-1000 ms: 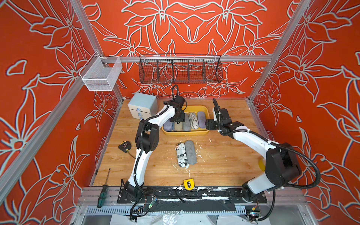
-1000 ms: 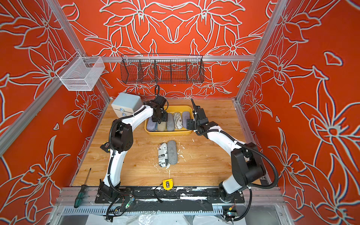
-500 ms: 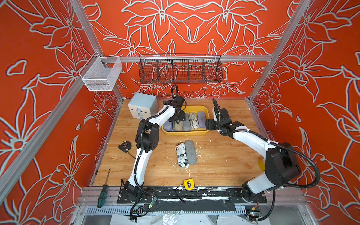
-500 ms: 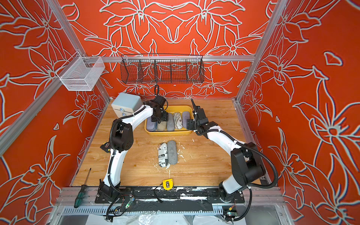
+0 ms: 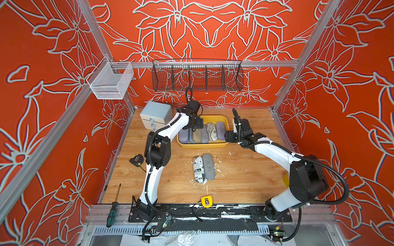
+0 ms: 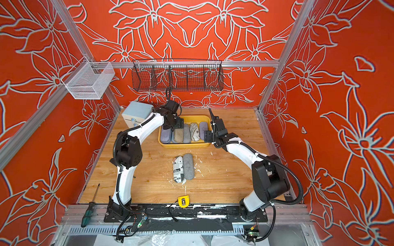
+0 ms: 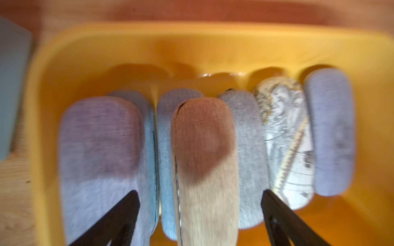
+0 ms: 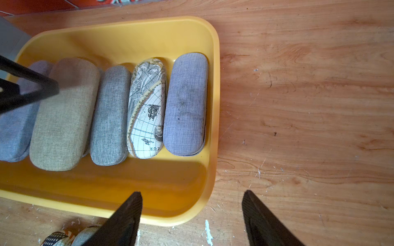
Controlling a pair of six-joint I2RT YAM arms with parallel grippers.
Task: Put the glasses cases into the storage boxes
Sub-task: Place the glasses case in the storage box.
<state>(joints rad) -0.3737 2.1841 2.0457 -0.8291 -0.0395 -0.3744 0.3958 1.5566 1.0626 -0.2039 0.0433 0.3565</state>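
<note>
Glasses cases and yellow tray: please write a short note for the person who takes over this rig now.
Left tool: open, astride the tan case in the yellow tray, not gripping.
Right tool: open, empty, at the tray's end.
Done: seven appear to be in the tray.
To do: newsprint case and grey case, side by side on the table in front of the tray.

Bright even light, left wrist view blurred — soft shadows
</note>
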